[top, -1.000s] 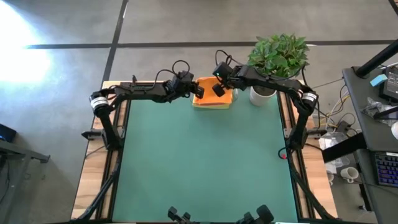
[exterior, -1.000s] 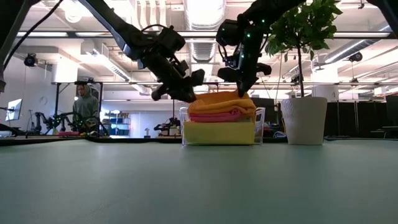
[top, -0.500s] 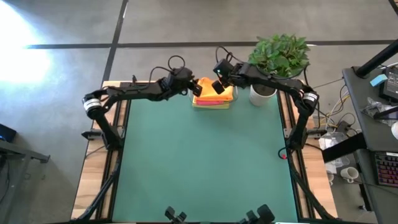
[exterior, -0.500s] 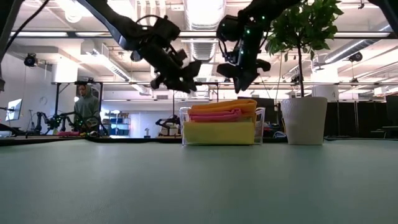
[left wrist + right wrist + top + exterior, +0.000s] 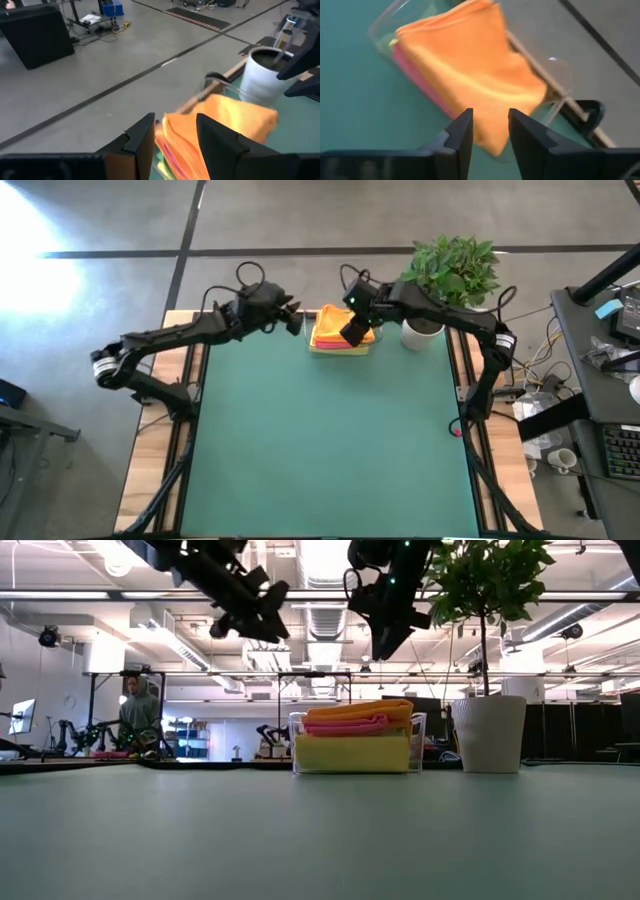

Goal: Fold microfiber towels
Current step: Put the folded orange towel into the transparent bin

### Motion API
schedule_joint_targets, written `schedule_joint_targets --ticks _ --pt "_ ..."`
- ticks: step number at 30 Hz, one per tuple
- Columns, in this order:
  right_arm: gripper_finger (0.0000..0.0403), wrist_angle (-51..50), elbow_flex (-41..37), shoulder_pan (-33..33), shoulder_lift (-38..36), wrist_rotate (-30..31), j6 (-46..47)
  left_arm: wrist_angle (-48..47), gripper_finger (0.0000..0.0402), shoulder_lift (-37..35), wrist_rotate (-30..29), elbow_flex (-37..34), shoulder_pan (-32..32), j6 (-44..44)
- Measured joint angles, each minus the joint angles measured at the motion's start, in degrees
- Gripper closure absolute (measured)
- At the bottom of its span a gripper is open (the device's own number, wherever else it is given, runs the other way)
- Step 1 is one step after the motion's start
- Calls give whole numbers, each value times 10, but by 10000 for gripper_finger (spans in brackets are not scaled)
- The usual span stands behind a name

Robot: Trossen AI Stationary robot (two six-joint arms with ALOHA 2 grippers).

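Note:
The folded microfiber towels lie stacked at the middle of the table's far edge: orange on top, pink under it, yellow lowest. The stack sits in a clear box. My left gripper hangs open above and to the left of the stack, with nothing between its fingers. My right gripper hangs open over the stack's right part, well above it in the low view, and is also empty.
A leafy plant in a white pot stands just right of the stack. The green mat stretches bare from the stack to the near edge. Beyond the far edge is the room's floor.
Both grippers have let go of the top orange towel and risen off the stack. The left one has also drawn back toward the table's left edge. The orange towel, bulged up between them before, now lies flat on the pink one.

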Motion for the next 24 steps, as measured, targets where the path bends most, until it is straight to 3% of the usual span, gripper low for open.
schedule_joint_targets --ticks 14,24 --pt "335 102 -62 22 16 0 25 -7 272 -91 -1 -122 -36 -63" --pt "368 116 -113 10 17 -4 55 -7 272 -91 -1 -130 -37 -64"
